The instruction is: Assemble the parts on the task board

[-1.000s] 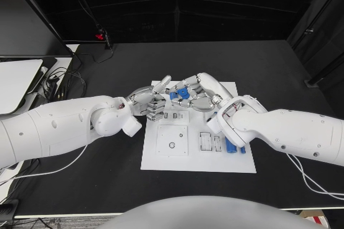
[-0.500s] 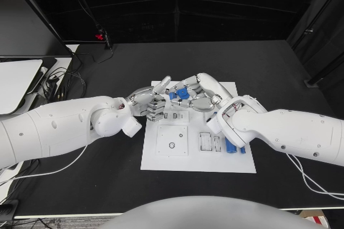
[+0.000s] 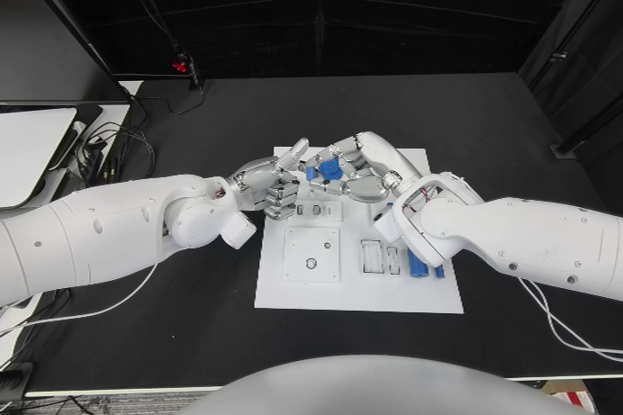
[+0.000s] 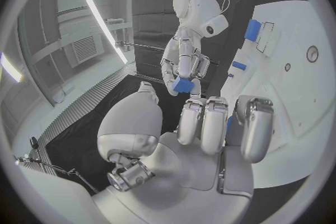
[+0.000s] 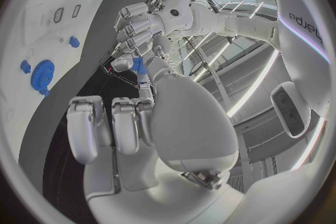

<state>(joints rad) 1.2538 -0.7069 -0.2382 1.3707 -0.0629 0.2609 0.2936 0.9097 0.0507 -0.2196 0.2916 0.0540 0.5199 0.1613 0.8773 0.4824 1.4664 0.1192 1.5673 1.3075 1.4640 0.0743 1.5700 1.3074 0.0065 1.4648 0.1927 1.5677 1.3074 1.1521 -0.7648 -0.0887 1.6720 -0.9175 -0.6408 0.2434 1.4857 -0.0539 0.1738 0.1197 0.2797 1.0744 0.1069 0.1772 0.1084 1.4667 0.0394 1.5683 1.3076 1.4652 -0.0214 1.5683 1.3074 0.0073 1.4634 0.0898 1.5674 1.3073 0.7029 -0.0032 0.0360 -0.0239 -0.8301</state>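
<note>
The white task board [image 3: 357,289] lies mid-table. Above its far edge both hands meet. My right hand [image 3: 361,166] holds a small blue part [image 3: 329,169] at its fingertips; the left wrist view shows that right hand [image 4: 185,61] and the blue part [image 4: 183,85]. My left hand [image 3: 270,188] has its fingers curled right beside the part. A blue sliver [image 4: 229,123] shows between the left fingers [image 4: 210,129]; I cannot tell whether they grip anything. In the right wrist view the left hand [image 5: 140,25] sits by a blue piece [image 5: 138,64].
More blue parts [image 3: 418,268] lie at the board's right side, and a blue gear [image 5: 43,74] is on it too. Empty slots [image 3: 381,256] and a round recess [image 3: 311,263] sit mid-board. A white unit [image 3: 26,149] and cables [image 3: 117,145] stand off the table's left.
</note>
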